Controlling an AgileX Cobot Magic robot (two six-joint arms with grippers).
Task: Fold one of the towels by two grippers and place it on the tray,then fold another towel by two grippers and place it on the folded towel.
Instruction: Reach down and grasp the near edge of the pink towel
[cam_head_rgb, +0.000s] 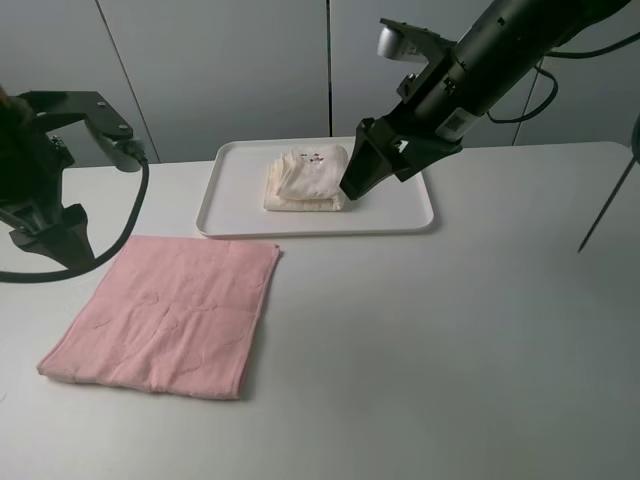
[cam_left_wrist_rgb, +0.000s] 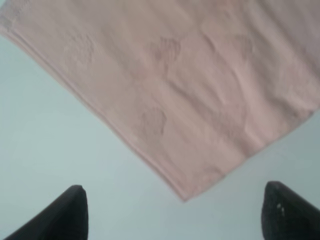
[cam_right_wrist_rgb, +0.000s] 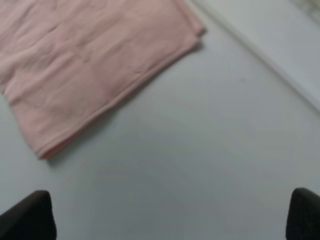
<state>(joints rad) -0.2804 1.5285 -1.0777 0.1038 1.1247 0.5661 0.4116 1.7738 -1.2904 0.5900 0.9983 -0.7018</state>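
Note:
A cream towel (cam_head_rgb: 305, 178) lies folded on the white tray (cam_head_rgb: 400, 207) at the back of the table. A pink towel (cam_head_rgb: 170, 313) lies flat on the table, front left of the tray. My left gripper (cam_head_rgb: 55, 243) hangs open and empty just off the pink towel's near left corner; the left wrist view shows the towel (cam_left_wrist_rgb: 190, 80) beyond its spread fingertips (cam_left_wrist_rgb: 67, 215). My right gripper (cam_head_rgb: 360, 172) hovers open and empty over the bare table in front of the tray. Its wrist view shows the pink towel (cam_right_wrist_rgb: 85, 65) and the tray's edge (cam_right_wrist_rgb: 270, 40).
The table top (cam_head_rgb: 450, 340) is pale grey and bare to the right of and in front of the pink towel. A thin dark rod (cam_head_rgb: 608, 210) leans at the far right edge. Grey wall panels stand behind the table.

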